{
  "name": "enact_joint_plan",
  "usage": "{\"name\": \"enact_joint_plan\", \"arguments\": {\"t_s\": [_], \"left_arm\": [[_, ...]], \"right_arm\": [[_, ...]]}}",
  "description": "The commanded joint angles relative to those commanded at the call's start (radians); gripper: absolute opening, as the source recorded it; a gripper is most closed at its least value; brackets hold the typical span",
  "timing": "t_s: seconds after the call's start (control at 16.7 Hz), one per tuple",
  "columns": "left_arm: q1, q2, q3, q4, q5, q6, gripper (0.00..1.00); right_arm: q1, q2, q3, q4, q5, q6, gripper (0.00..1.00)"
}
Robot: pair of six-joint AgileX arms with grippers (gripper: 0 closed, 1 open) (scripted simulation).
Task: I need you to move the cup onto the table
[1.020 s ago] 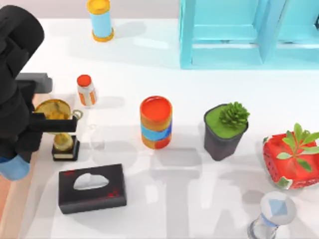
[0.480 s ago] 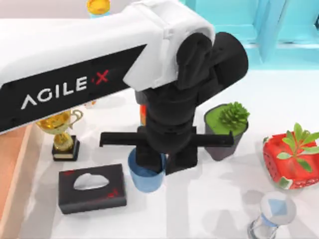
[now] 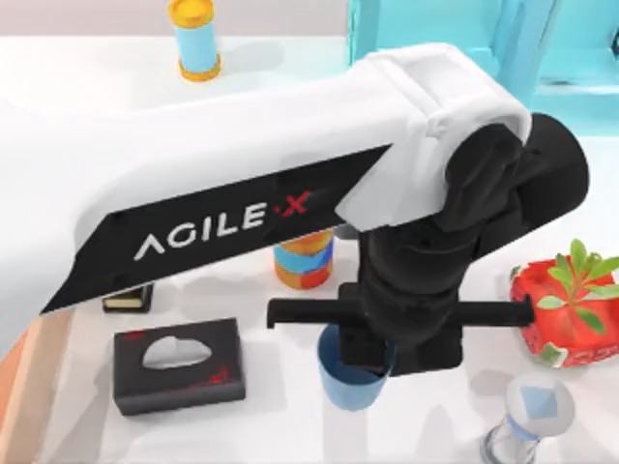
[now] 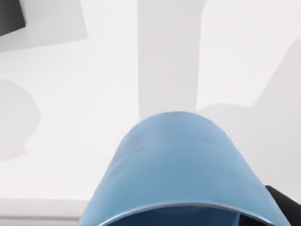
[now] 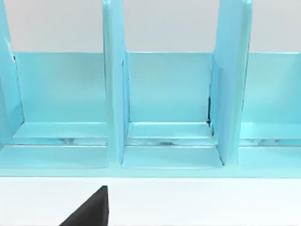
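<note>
My left arm reaches across the top view from the left. Its gripper (image 3: 363,356) is shut on the light-blue cup (image 3: 350,382), which stays upright below the black fingers, over the front middle of the white table (image 3: 261,425). In the left wrist view the cup (image 4: 178,165) sits close up with the bare table (image 4: 70,94) behind it. I cannot tell whether the cup's base touches the tabletop. A black part of my right gripper (image 5: 89,211) shows in the right wrist view, facing the teal rack.
Left of the cup lies a black tissue box (image 3: 177,365). An orange-red can (image 3: 305,263) stands behind the cup. Right of the cup are a red planter (image 3: 566,309) and a glass object (image 3: 530,416). A teal rack (image 3: 542,58) lines the back, and a wooden tray (image 3: 19,387) lies at the left edge.
My left arm has swung from the left edge near the trophy toward the right, carrying the cup past the tissue box to the front middle of the table.
</note>
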Motion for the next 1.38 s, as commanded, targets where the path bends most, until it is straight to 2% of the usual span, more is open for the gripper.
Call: {"name": "enact_joint_plan", "arguments": {"t_s": [0.24, 0.6, 0.84, 1.38], "left_arm": [[0.008, -0.004, -0.044, 0.042, 0.002, 0.002, 0.0], [0.018, -0.005, -0.252, 0.249, -0.001, 0.017, 0.0], [0.018, -0.004, -0.262, 0.258, 0.0, 0.017, 0.0], [0.018, -0.004, -0.262, 0.258, 0.0, 0.017, 0.68]], "right_arm": [[0.0, 0.0, 0.0, 0.0, 0.0, 0.0, 1.0], [0.0, 0.0, 0.0, 0.0, 0.0, 0.0, 1.0], [0.0, 0.0, 0.0, 0.0, 0.0, 0.0, 1.0], [0.0, 0.0, 0.0, 0.0, 0.0, 0.0, 1.0]]}}
